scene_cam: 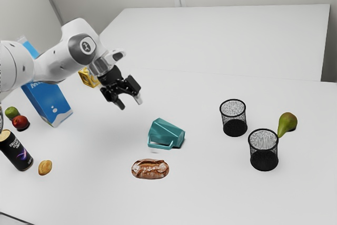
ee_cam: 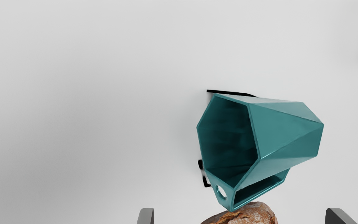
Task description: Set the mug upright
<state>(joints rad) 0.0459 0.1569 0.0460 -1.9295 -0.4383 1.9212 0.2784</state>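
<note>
Black two-finger tool (scene_cam: 130, 103) hangs spread, a glossy, teal, faceted mug (scene_cam: 166, 131) lying on its side lower down, apart from it.

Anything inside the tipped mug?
Inside the mug I see dark teal walls and no object; its own side hides part of the interior, so something there would go unseen.

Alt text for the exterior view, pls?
Teal mug lying on its side on a white table, a white robot arm with its open black gripper raised nearby. Bread lies near the mug. Two black mesh cups and a pear are toward the exterior view's right; a blue carton and a dark can toward its left.
</note>
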